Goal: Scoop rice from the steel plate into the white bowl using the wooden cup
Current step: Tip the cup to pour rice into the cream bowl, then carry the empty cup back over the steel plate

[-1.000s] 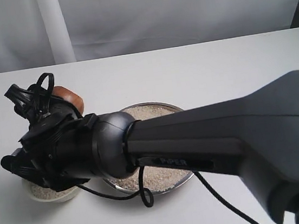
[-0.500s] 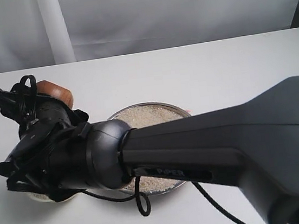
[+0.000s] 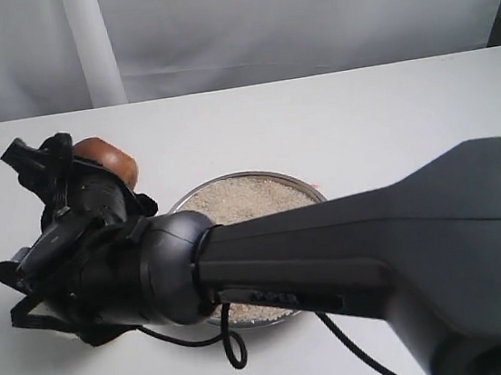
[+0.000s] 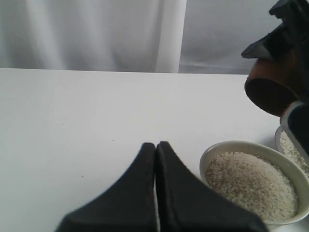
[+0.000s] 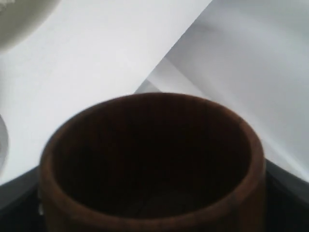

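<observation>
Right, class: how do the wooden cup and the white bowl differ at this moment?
The wooden cup is reddish-brown; the white bowl is cream-white. The cup hangs tilted above the table in the right gripper; the bowl stands on the table. The bowl holds rice; the cup looks empty. Both are round and open-topped.

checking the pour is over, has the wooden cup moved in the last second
Yes: the wooden cup swung left, away from the steel plate, then came most of the way back.
</observation>
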`<state>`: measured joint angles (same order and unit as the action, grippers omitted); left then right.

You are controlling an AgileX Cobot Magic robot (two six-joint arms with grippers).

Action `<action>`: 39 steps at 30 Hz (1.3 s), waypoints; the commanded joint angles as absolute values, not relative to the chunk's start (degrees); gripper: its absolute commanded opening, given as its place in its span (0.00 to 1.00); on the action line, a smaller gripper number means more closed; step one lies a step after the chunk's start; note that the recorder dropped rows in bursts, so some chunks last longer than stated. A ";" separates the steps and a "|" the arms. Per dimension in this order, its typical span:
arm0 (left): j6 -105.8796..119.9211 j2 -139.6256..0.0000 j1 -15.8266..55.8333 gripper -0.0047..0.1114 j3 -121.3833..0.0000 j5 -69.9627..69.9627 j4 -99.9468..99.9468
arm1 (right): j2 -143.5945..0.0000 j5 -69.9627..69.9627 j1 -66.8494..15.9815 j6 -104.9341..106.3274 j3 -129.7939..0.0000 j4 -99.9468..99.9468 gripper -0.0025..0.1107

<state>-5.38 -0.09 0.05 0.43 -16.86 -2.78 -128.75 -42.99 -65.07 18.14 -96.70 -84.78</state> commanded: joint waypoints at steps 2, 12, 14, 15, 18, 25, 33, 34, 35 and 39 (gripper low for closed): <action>-5.52 0.00 0.26 0.04 0.00 -16.30 -2.52 | -124.07 -43.71 -63.01 3.89 -97.43 -72.89 0.02; -5.52 0.00 0.26 0.04 0.00 -16.30 -2.52 | -111.04 -58.38 -50.78 16.09 -97.43 -38.41 0.02; -5.52 0.00 0.26 0.04 0.00 -16.30 -2.52 | -112.87 -63.58 -49.76 19.32 -96.36 -46.99 0.02; -5.52 0.00 0.26 0.04 0.00 -16.30 -2.52 | -113.72 -63.57 -49.61 19.64 -95.77 -49.76 0.02; -5.52 0.00 0.26 0.04 0.00 -16.30 -2.52 | -117.43 -61.72 -49.10 22.57 -95.07 -52.31 0.02; -5.52 0.00 0.26 0.04 0.00 -16.30 -2.52 | -124.27 -60.84 -48.34 27.00 -95.07 -55.34 0.02; -5.52 0.00 0.26 0.04 0.00 -16.30 -2.52 | -129.88 -60.06 -47.86 28.53 -95.40 -58.79 0.02; -5.52 0.00 0.26 0.04 0.00 -16.30 -2.52 | -130.50 -59.83 -47.86 28.66 -95.40 -58.79 0.02; -5.52 0.00 0.26 0.04 0.00 -16.30 -2.52 | -131.11 -59.60 -47.86 28.66 -95.40 -58.67 0.02; -5.52 0.00 0.26 0.04 0.00 -16.30 -2.52 | -132.44 -58.93 -47.86 29.05 -95.40 -57.76 0.02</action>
<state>-5.38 -0.09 0.05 0.43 -16.86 -2.78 -132.35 -59.24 -48.31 28.45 -95.12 -57.42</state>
